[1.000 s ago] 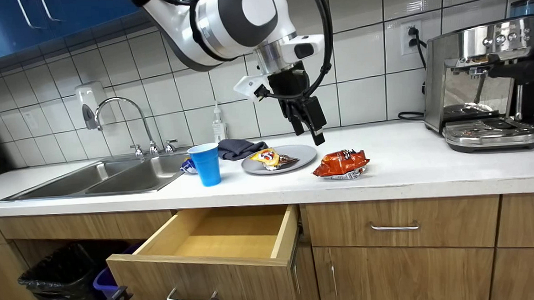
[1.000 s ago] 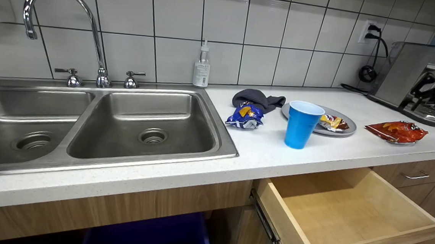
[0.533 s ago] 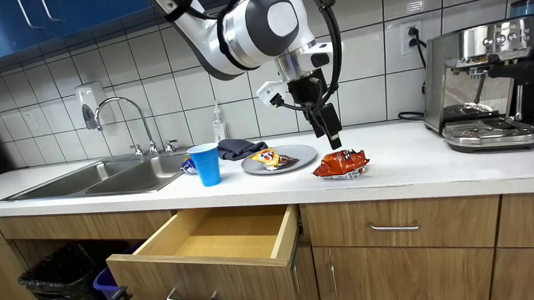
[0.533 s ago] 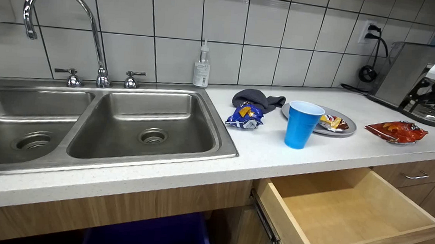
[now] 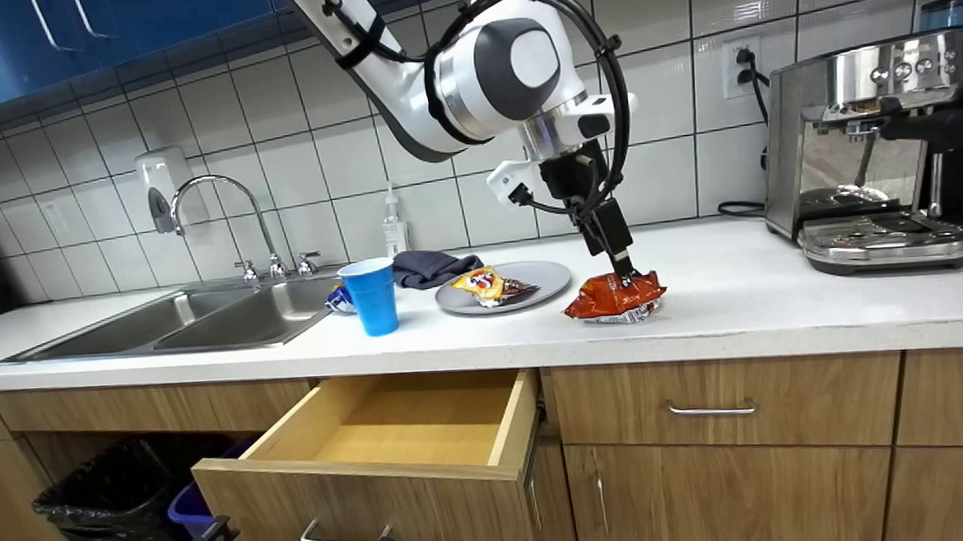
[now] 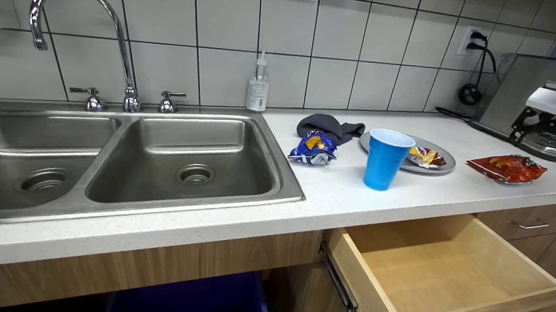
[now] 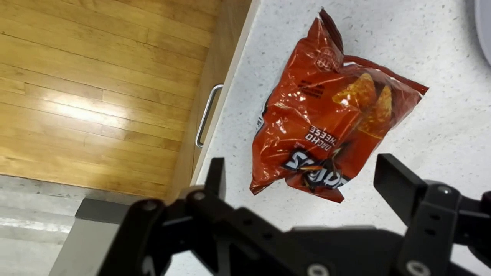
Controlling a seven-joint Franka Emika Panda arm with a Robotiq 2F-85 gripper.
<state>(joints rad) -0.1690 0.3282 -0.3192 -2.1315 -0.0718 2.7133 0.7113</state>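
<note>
The claw (image 7: pixel 305 179) has its black fingers (image 7: pixel 401 188) spread wide toward the lower left and lower right of the wrist view, with nothing clamped between them. Just beyond lies an orange-red chip bag (image 7: pixel 318 115) in the middle of that frame, its printing upside down and its lower end showing in the gap between the fingertips. In an exterior view the chip bag (image 5: pixel 615 298) sits right of centre, the claw pointing down at its top; whether the two touch cannot be told. The bag rests on a pale speckled counter (image 7: pixel 441 130). Near it, around the middle of an exterior view, a gray plate (image 5: pixel 552 275) carries a yellow-and-brown snack wrapper (image 5: pixel 487 286). A dark cloth (image 5: pixel 434 267) is bunched just behind the plate's left side, and a blue cup (image 5: pixel 373 299) stands upright left of the plate. A small blue bag (image 6: pixel 313 148) lies in front of the cloth, near the centre of an exterior view. At the bottom centre of an exterior view, a drawer (image 5: pixel 415 426) is pulled out. A coffee machine (image 5: pixel 854 152) stands at the right of both exterior views. A sink (image 6: pixel 191 135) fills the left half of an exterior view, with a faucet (image 6: pixel 131 101) behind it and a pump bottle (image 6: pixel 258 93) at its back right corner.
</note>
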